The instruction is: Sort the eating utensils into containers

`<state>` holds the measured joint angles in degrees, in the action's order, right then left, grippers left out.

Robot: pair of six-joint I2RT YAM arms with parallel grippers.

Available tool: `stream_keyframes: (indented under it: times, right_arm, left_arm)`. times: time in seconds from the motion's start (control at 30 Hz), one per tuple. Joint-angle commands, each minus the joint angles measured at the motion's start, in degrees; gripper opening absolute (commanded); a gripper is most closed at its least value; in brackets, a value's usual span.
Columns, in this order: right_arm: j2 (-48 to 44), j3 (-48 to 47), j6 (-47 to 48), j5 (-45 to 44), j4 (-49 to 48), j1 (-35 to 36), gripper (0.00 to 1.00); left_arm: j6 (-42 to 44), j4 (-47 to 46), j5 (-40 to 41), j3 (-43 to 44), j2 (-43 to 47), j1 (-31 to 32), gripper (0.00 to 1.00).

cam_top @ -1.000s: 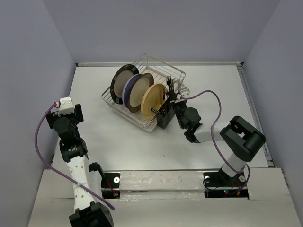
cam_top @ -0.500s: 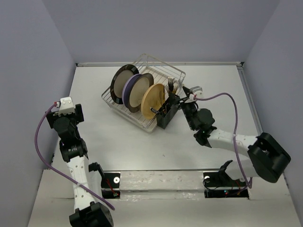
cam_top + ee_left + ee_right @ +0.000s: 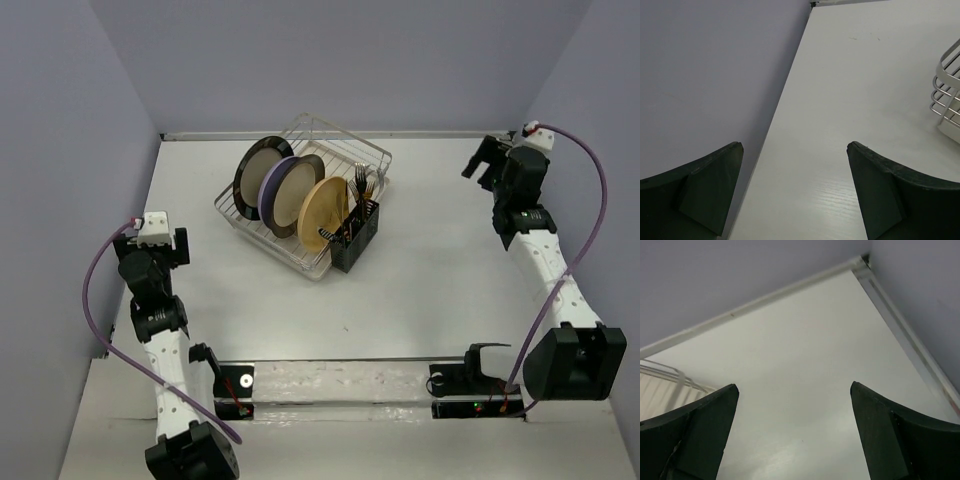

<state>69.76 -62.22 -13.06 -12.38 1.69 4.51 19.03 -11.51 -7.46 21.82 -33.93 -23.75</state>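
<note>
The eating utensils, several silver and gold-toned pieces, stand upright in the black slotted container at the near right corner of the wire rack. My right gripper is far from it, up near the back right corner of the table. In the right wrist view this gripper stands open over bare table with nothing between its fingers. My left gripper hangs by the left wall. The left wrist view shows it open and empty too.
A silver wire dish rack holds four upright plates in the middle of the table. Its edge shows at the right of the left wrist view and at the left of the right wrist view. Walls close in the table's left, back and right.
My right arm has swung away from the black container to the back right corner, and its gripper has gone from shut to open. The left arm has shifted slightly.
</note>
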Motion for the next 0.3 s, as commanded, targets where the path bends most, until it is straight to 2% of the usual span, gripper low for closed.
stream_keyframes:
  times: [0.0,0.07,0.27]
  right_arm:
    - [-0.24,3.76,-10.66,4.07,10.70,-4.69,1.00]
    - [0.73,3.77,-14.00,1.49,10.79,-4.69,1.00]
    - [0.12,6.48,-13.66,-2.90,9.82,-4.69,1.00]
  left_arm:
    - [0.66,-4.22,-4.84,-0.38,-0.69,-0.16,0.99]
    - [0.75,-4.14,-4.93,-0.29,-1.05,-0.16,0.99]
    - [1.19,-4.05,-5.89,-0.55,-0.70,-0.16,0.99]
